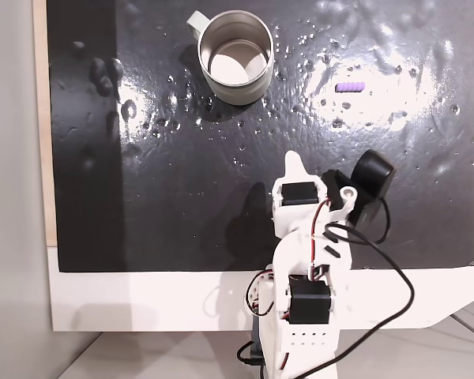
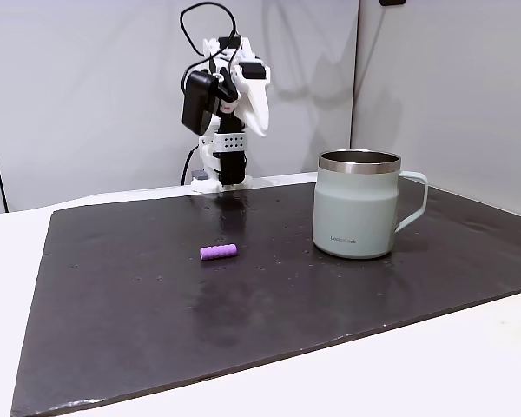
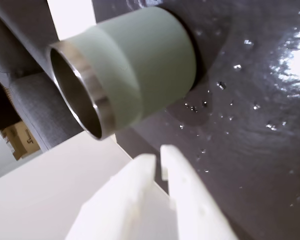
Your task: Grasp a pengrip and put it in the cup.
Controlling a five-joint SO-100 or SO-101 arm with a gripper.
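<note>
The pengrip (image 1: 350,86) is a small purple ribbed tube lying on its side on the black mat (image 1: 174,213), to the right of the cup in that fixed view. In a fixed view from the front, the pengrip (image 2: 218,252) lies left of the cup (image 2: 356,213). The cup (image 1: 237,93) stands upright with a shiny metal inside and a pale side handle; nothing lies in it. My white gripper (image 1: 295,162) is folded back near the arm's base, far from both things. In the wrist view the gripper (image 3: 157,155) is shut on nothing, and the cup (image 3: 145,65) sits ahead of its tips.
The black mat (image 2: 243,304) lies on a white board (image 1: 142,300) and is dotted with shiny spots. Black cables (image 1: 395,276) loop around the arm's base. A grey wall (image 2: 87,87) stands behind the arm.
</note>
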